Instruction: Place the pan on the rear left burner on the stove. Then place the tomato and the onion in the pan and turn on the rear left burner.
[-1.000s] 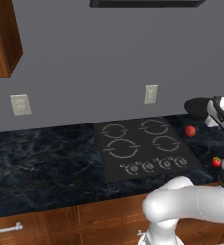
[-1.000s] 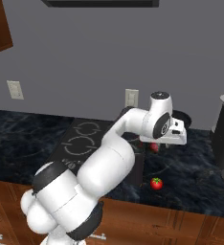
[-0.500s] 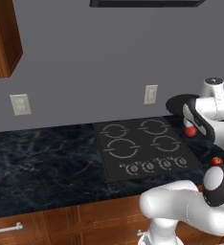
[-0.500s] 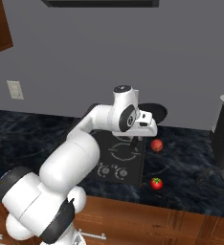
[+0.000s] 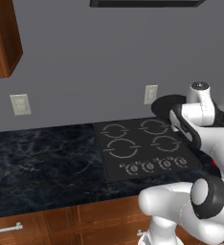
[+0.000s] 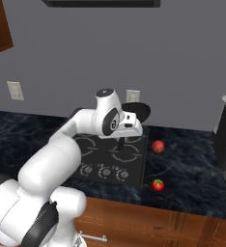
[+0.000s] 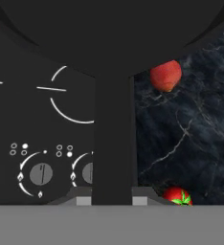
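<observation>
A: How does the arm stand?

B: It rises from the base, bends at the elbow and reaches forward over the stove (image 6: pixel 112 157), the hand level above the right half of the black glass. The fingers (image 6: pixel 134 126) are clamped tight on the handle of the pan (image 6: pixel 138 110), which hangs in the air, clear of the glass.

A: And the pan itself?

B: Round, shallow, matte black. In the hand view its inside (image 7: pixel 109 28) spreads across the top and the flat dark handle runs straight down to the fingers.

A: Where is the rear left burner (image 5: pixel 115 130)?

B: Bare, a ring of thin pale arcs on the glossy glass, well to the left of the pan. Four small round knobs (image 5: pixel 157 164) line the front edge.

A: The rest?

B: The onion (image 6: pixel 158 146), a dull pinkish-red ball, and the tomato (image 6: pixel 157 185), bright red with a green top, lie on the dark marbled bench (image 6: pixel 192 173) just right of the stove, the tomato nearer the front edge.
</observation>
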